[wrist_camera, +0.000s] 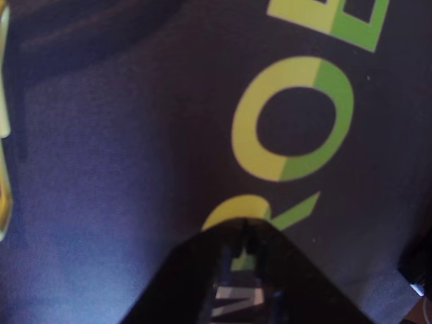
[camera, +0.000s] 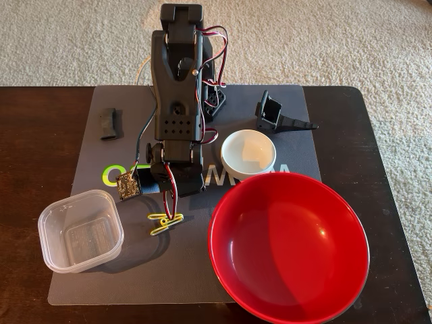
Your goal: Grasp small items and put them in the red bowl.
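Gripper (wrist_camera: pixel 244 233): you see tips together, nothing held, low over gray mat (camera: pixel 81 277) | yellow clip (camera: pixel 165 223) just beside it | red bowl (camera: pixel 289 246) front right on mat | dark wooden table (camera: pixel 37 135) on beige carpet (camera: pixel 67 40).

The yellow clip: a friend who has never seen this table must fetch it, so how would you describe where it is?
Start at the big red bowl at the near right of the grey mat. Just left of its rim, right in front of the black arm, lies the yellow clip flat on the mat. It is the only yellow thing, thin bent wire, unlike the clear tub further left.
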`<state>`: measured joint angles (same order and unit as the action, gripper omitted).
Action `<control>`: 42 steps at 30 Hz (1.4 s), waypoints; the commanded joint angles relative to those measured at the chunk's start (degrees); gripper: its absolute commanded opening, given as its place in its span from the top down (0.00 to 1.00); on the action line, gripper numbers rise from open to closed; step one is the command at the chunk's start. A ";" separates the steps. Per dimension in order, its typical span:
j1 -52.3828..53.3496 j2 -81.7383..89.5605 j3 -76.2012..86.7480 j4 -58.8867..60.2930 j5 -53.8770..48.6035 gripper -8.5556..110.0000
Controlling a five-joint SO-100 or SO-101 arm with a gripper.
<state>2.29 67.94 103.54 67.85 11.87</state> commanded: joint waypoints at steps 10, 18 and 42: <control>-1.93 -25.05 -32.08 28.83 17.40 0.93; 8.61 -15.12 -35.95 28.56 23.20 0.93; 2.46 38.32 -34.63 29.18 29.44 0.87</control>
<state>6.24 103.54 69.79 96.77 39.99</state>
